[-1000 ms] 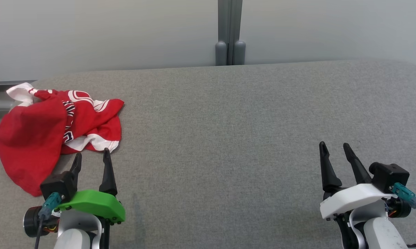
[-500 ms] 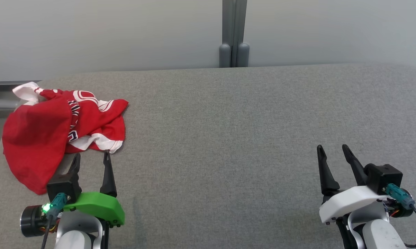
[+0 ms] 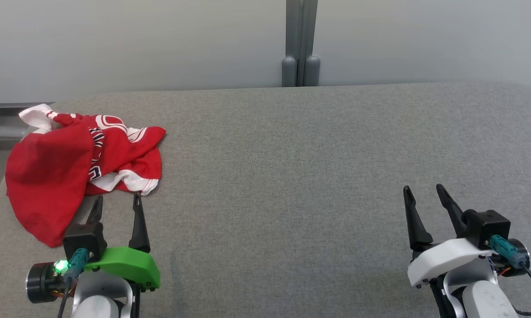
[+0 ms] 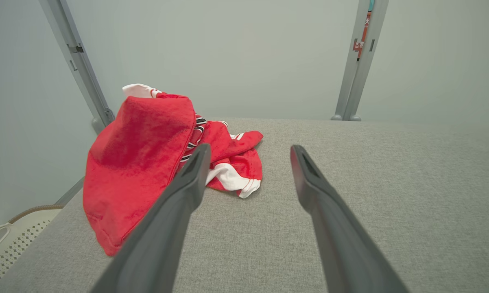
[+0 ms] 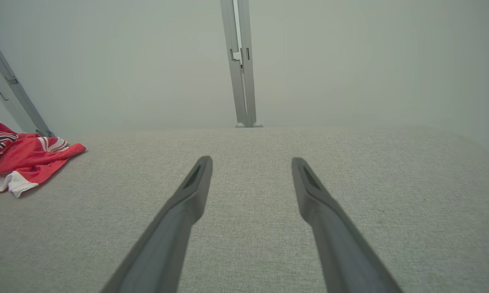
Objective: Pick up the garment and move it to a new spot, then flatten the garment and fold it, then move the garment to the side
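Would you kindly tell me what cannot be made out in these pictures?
Head view: the garment hides its type and lettering in its own crumpled folds.
Right wrist view: the left edge cuts off most of the garment.
Left wrist view: whether the left end effector touches the garment; one finger overlaps the cloth.

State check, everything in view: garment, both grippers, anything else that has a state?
garment: crumpled heap at the table's left end, unfolded, not held
left gripper: open, empty, tips by the garment's near edge
right gripper: open, empty, over bare table far from the garment
left wrist light: lit green
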Controlling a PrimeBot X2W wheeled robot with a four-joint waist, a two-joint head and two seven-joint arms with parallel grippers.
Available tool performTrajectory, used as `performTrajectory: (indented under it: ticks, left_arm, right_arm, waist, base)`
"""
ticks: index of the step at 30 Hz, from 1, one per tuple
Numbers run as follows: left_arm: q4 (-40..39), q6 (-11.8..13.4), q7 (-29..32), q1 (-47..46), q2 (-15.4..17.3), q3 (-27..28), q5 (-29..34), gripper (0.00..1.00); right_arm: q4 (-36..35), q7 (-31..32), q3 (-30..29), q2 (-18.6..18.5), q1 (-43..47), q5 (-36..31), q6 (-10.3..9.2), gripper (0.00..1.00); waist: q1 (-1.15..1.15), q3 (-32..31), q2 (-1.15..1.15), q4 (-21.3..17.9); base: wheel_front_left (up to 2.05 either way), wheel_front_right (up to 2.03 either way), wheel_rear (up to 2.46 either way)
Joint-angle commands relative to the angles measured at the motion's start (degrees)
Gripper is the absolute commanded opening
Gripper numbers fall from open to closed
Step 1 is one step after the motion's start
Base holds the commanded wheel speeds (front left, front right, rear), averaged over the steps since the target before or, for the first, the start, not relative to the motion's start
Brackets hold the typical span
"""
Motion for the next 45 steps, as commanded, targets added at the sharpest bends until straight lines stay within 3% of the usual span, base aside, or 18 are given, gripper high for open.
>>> performTrajectory:
  ticks: [1, 13, 19, 37, 45]
  left_arm:
    - [-0.19, 0.33, -0.41, 0.56, 0.11, 0.27, -0.32, 1.00]
    - [-0.40, 0.66, -0.88, 0.53, 0.66, 0.05, -1.08, 1.00]
    - [-1.02, 0.90, -2.13, -0.70, 0.94, 0.47, -1.57, 1.00]
    - [-4.38, 2.82, -3.38, 0.05, 2.81, 2.34, -2.38, 1.00]
    - [-4.65, 3.47, -3.67, 1.78, 3.59, 3.31, -2.91, 1.00]
  right_arm:
    - [0.00, -0.04, -0.20, -0.24, 0.66, 1.01, 0.00, 1.00]
    - [0.34, -0.35, -0.19, -0.23, 0.60, 2.92, 0.01, 1.00]
    - [0.65, -0.67, 0.45, -0.23, -1.26, 2.14, 0.01, 1.00]
    - [1.92, -2.21, 0.94, -0.22, -0.64, 3.33, 0.00, 1.00]
    - [2.19, -2.31, 1.78, -0.23, -0.99, 3.16, 0.00, 1.00]
  waist:
    - [0.00, 0.00, 0.00, -0.02]
    - [0.00, -0.06, 0.00, 0.22]
    - [0.00, 0.50, 0.00, 2.63]
    - [0.00, 2.71, 0.00, 20.24]
    - [0.00, 2.56, 0.00, 25.77]
  base:
    - [0.00, 0.00, 0.00]
    - [0.00, 0.00, 0.00]
    - [0.00, 0.00, 0.00]
    - [0.00, 0.00, 0.00]
    - [0.00, 0.00, 0.00]
